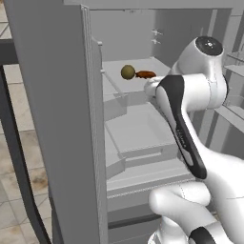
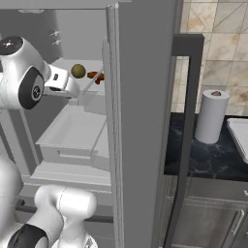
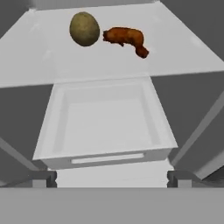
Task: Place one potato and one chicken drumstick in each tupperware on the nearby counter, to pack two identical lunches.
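One potato (image 3: 84,29) and one chicken drumstick (image 3: 126,38) lie side by side on a fridge shelf (image 3: 39,61), ahead of the hand (image 3: 112,178) and beyond the pulled-out drawer (image 3: 105,151) just in front of it. They sit there, most likely, as chilled stock waiting to be packed, the drumstick just beside the potato, perhaps touching. The hand points at them from in front of the drawer, fingertips (image 3: 43,178) spread as wide as they go, released, grasping nothing and touching nothing. On the dark counter (image 2: 193,162) off to one side stands a paper towel roll (image 2: 211,116).

Grey fridge interior (image 1: 138,128), tiled wall (image 2: 218,24), dark counter (image 2: 213,155).
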Controlling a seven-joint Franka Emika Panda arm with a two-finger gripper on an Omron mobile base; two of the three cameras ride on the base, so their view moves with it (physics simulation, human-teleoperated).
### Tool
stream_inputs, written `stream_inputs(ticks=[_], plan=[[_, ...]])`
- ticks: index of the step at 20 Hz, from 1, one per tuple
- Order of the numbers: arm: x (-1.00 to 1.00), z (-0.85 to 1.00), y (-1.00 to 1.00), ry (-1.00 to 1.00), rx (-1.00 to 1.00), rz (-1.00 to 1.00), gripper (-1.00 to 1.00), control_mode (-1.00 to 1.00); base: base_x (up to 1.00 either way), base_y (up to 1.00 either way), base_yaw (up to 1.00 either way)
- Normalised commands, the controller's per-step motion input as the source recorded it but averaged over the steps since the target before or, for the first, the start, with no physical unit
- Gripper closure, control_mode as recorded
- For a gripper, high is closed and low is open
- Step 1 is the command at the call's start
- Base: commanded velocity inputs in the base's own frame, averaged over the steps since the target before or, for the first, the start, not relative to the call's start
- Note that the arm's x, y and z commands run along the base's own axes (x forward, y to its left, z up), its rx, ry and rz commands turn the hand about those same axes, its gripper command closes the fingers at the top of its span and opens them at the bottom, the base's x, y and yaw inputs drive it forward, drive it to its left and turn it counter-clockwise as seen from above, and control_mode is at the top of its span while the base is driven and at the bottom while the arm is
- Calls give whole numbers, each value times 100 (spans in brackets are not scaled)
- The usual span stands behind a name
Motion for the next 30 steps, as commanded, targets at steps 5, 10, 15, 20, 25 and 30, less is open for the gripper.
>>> stream_inputs(ticks=[5,10,15,20,25,30], plan=[[21,0,-11,-23,-6,2,-100,-100,0,0,0],[20,10,-4,-4,-6,3,-100,-100,0,0,0],[26,15,-4,0,-9,4,-100,-100,0,0,0],[33,7,-5,0,-6,5,-100,-100,0,0,0],[43,0,-11,0,-1,4,-100,-100,0,0,0],[44,0,-9,0,0,0,-100,-100,0,0,0]])
